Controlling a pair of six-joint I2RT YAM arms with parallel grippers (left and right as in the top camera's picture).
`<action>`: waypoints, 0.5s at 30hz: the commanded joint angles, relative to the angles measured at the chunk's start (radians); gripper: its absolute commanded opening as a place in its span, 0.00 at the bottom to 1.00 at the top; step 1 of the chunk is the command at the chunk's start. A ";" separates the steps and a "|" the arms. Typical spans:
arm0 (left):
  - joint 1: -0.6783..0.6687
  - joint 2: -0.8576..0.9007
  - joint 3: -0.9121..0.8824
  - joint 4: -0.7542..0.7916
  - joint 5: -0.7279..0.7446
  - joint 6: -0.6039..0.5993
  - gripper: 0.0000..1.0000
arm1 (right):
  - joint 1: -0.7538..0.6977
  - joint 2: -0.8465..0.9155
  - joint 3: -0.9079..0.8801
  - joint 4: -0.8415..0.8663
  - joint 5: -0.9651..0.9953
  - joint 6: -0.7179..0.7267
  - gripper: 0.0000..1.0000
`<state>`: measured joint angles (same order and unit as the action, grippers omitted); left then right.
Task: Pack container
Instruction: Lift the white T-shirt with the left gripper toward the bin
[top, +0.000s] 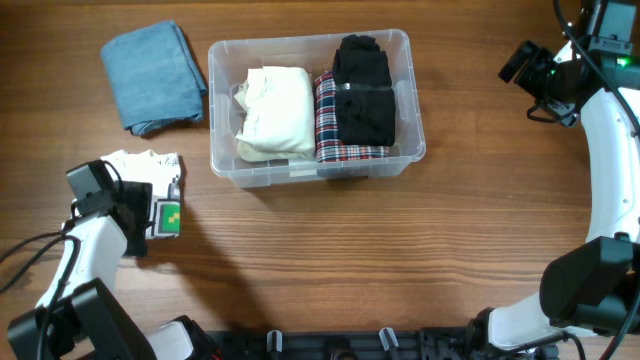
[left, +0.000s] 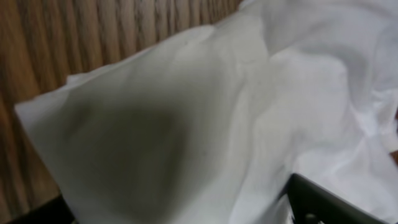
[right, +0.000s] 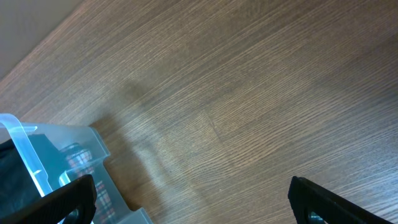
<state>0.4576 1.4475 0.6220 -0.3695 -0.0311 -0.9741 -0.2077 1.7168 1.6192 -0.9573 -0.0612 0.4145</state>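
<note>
Since your left hand (top: 142, 214) sits over the white cloth (top: 135, 163), not yet gripping it, the container (top: 300, 172) lies up-right of it, long side running left-right across the worktop (top: 400, 260); your right hand (right: 193, 200) hangs spread beyond its far end.

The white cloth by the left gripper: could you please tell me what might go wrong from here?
The white cloth looks crumpled, so the left gripper may pinch one layer and it could unfold when lifted. The container already looks nearly full, so it may hang over the rim.
</note>
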 joint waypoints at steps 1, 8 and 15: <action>0.006 0.086 -0.016 0.039 0.011 -0.002 0.64 | 0.001 0.014 0.009 0.003 0.020 0.007 1.00; 0.006 0.105 -0.016 0.075 0.012 0.003 0.04 | 0.001 0.014 0.009 0.003 0.020 0.007 1.00; 0.006 0.041 0.002 0.111 0.153 0.238 0.04 | 0.001 0.014 0.009 0.003 0.020 0.007 1.00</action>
<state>0.4618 1.4971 0.6350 -0.2562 0.0101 -0.8925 -0.2077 1.7168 1.6192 -0.9569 -0.0586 0.4145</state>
